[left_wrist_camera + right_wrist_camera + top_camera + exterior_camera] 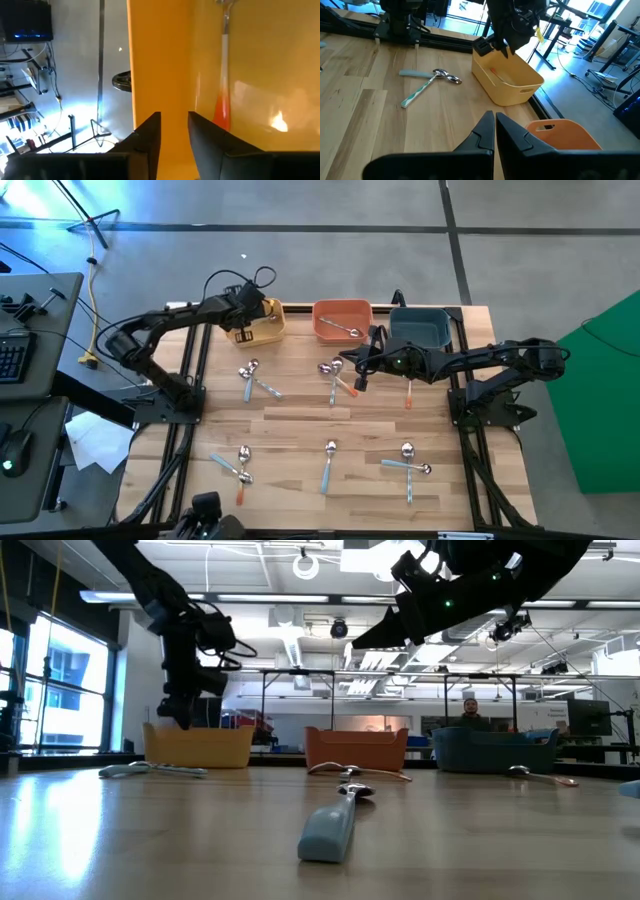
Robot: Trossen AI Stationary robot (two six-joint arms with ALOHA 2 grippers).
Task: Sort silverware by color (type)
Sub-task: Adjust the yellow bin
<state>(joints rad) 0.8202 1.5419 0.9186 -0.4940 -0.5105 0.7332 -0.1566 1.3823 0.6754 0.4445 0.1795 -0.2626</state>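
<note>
Wooden plank table (300, 430), glossy yellow bin (262, 322), metal-bowled spoons (330, 460)

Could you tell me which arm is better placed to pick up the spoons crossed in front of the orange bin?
Right, probably: the right pincer hovers beside those spoons, while the left pincer is over the yellow bin.

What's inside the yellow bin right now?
One orange-handled spoon lies inside the yellow bin. The left end effector hovers over its rim, covering part of the interior from above.

No readable text, label or number shows in any view.
</note>
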